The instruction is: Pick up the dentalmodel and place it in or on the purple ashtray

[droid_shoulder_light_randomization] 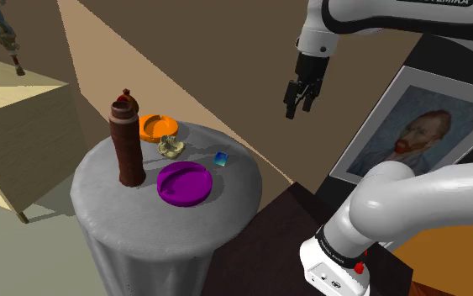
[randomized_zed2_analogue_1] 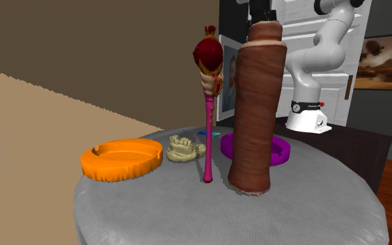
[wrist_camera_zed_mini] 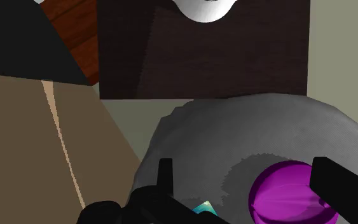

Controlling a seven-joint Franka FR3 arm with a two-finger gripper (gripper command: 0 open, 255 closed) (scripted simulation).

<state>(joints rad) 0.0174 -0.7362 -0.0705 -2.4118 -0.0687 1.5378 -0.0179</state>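
Hand [droid_shoulder_light_randomization: 300, 98]: open, empty. Your risk: dental model [droid_shoulder_light_randomization: 171, 149] sits just beside orange ashtray [droid_shoulder_light_randomization: 159, 127], near tall brown cylinder [droid_shoulder_light_randomization: 128, 143]; your descent may clip either.

Open air separates the gripper [droid_shoulder_light_randomization: 299, 108] from the desk [droid_shoulder_light_randomization: 100, 206] lower down, where only the tall brown column [droid_shoulder_light_randomization: 128, 147] and sceptre [randomized_zed2_analogue_1: 209, 132] rise, beyond the low dentalmodel [droid_shoulder_light_randomization: 171, 148] and purple ashtray [droid_shoulder_light_randomization: 184, 183].

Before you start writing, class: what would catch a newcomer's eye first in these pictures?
The tall brown column on the round grey table draws the eye first, with the purple ashtray close beside it. Past them in the shoulder view lie an orange ashtray and the small cream dental model, and the black tool hangs open, high at that view's right.
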